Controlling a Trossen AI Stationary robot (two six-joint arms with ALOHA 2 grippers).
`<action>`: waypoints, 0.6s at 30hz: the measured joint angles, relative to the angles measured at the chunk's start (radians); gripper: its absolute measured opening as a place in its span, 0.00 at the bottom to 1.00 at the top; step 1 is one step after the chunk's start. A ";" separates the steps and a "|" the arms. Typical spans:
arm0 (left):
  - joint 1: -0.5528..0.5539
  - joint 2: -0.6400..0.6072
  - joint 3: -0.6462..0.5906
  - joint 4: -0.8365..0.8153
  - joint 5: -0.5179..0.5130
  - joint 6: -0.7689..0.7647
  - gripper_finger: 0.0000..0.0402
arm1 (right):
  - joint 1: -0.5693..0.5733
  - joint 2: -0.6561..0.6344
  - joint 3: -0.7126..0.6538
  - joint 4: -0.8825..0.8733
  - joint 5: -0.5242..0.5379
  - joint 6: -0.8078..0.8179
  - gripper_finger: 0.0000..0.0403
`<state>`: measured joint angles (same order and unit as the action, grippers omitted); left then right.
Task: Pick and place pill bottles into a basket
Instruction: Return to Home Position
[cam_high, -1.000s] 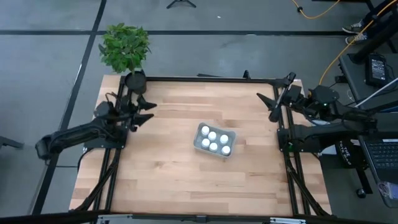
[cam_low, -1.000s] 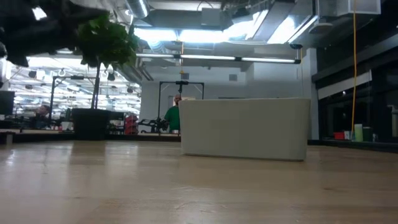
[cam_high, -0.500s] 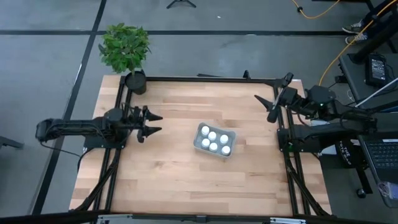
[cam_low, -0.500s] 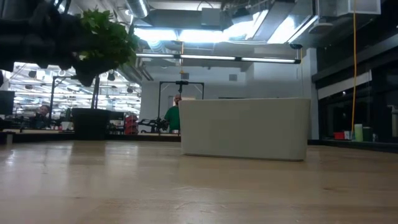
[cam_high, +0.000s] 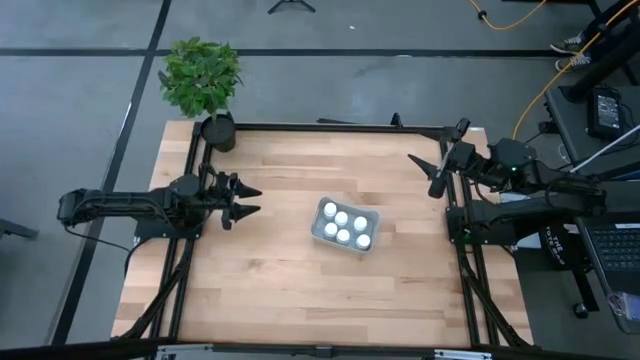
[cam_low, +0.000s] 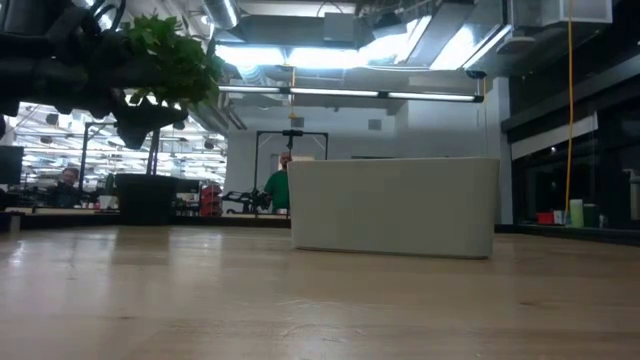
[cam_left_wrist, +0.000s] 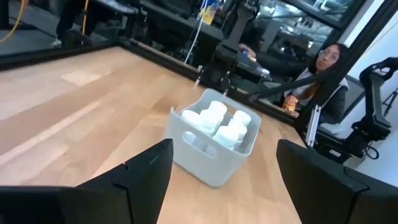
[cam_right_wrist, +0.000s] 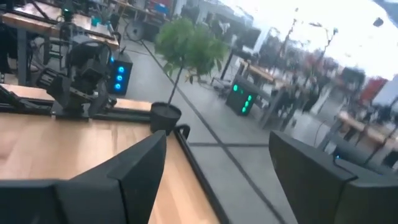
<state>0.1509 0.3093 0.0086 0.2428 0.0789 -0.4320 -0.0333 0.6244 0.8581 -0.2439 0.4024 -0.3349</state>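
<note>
- Left gripper (cam_high: 246, 199): I read its fingers (cam_left_wrist: 144, 179) as spread wide, holding nothing and touching nothing. It hangs above the left part of the table (cam_high: 270, 285), at 9 o'clock from the basket (cam_high: 317, 226), with its tips pointing toward 3 o'clock, straight at the basket.
- Right gripper (cam_high: 425, 165): its fingers (cam_right_wrist: 134, 171) are also spread wide and empty. It sits high at the right-hand rail, at about 2 o'clock from the basket, and faces the plant corner.
- Open room: bare wood surrounds the basket on every side, and both grippers are well apart from it. A black frame rail (cam_high: 330, 127) runs along the 9, 12 and 3 o'clock edges of the table.
- The plant pot (cam_high: 218, 131) stands at the 11 o'clock corner, just beside the rail and well apart from the basket.
- The basket rests near the table's centre, slightly toward 3 o'clock, and is turned a little off square to the table edges.
- Contents: I count six pill bottles (cam_high: 345, 227) inside, upright with caps up, packed close in two rows of three. In the low view the basket wall hides them.
- Beyond the table, the left wrist view shows a person (cam_left_wrist: 323, 68) seated past the right rail.
</note>
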 joint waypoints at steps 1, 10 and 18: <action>0.000 -0.019 0.000 -0.020 0.000 0.000 0.69 | -0.006 0.001 -0.011 0.000 0.004 0.022 0.71; 0.001 -0.258 0.000 -0.062 0.001 0.000 0.69 | -0.029 -0.012 -0.299 0.189 -0.014 0.215 0.71; 0.001 -0.307 0.000 -0.035 0.001 0.000 0.69 | -0.029 -0.092 -0.609 0.589 -0.192 0.391 0.71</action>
<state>0.1520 0.0022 0.0085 0.2079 0.0797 -0.4323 -0.0628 0.5324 0.2495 0.3449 0.2103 0.0564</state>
